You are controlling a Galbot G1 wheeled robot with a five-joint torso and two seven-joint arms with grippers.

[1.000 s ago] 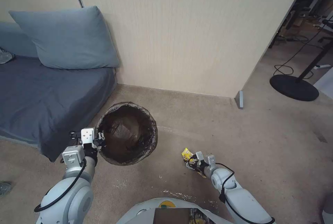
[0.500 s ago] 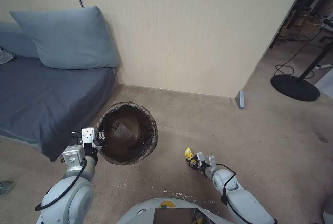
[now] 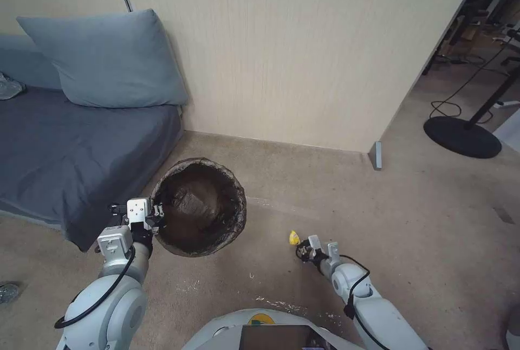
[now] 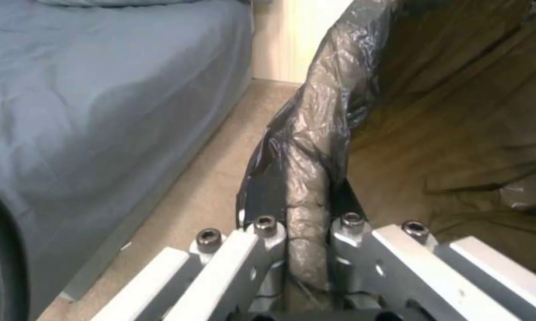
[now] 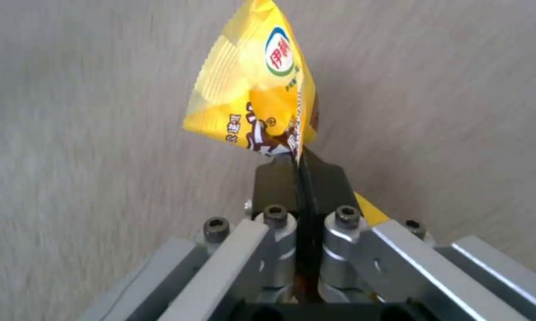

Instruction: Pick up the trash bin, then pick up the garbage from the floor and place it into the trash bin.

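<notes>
The trash bin [image 3: 199, 208] is a round bucket lined with a dark brown-black bag, seen from above beside the sofa. My left gripper [image 3: 153, 219] is shut on its near-left rim; the left wrist view shows both fingers pinching the bag-covered rim [image 4: 306, 196]. Off to the bin's right, my right gripper [image 3: 302, 250] is shut on a piece of garbage, a yellow snack wrapper [image 3: 293, 238]. In the right wrist view the wrapper [image 5: 253, 93] sticks out from between the closed dark pads [image 5: 275, 185], above the carpet.
A dark blue sofa [image 3: 59, 149] with a grey-blue pillow [image 3: 108, 60] stands left of the bin. A beige partition wall [image 3: 281, 52] ends at a corner [image 3: 375, 155]. A black round stand base [image 3: 462, 137] and cables lie far right. Open carpet spreads in between.
The right gripper has drawn back a little and turned with the wrapper, so less yellow shows in the head view. The left arm and the bin have stayed put.
</notes>
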